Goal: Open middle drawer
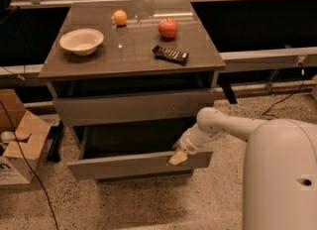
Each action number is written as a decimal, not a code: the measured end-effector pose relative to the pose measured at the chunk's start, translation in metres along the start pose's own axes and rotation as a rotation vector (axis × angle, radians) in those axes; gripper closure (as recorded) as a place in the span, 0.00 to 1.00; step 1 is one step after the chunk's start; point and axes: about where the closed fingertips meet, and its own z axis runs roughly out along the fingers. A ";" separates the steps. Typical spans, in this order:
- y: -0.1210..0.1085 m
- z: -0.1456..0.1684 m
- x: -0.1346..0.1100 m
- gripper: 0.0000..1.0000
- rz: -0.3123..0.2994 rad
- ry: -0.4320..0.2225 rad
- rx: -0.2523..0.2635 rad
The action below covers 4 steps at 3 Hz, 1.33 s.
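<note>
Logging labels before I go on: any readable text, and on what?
Cardboard box: dark print, too blurred to read.
Black packet: pale marks, unreadable.
No text on the claw, which is at the middle drawer's front edge.

Yellowish end effector [178, 157] at the front of the grey-taupe middle drawer [124, 166]; red apple [168, 27], cream bowl [81, 41].

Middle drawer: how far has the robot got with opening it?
Mostly done, it seems. The middle drawer already stands well out from the cabinet, its dark inside showing. In hand: the robot's hand is at the drawer front's top edge, near its right end. Left: perhaps a little more pull, then drawing the hand away.
</note>
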 end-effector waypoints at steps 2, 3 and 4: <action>0.000 0.000 0.000 0.00 0.000 0.000 0.000; 0.013 0.016 0.016 0.00 -0.002 0.066 -0.063; 0.024 0.020 0.028 0.16 0.000 0.127 -0.103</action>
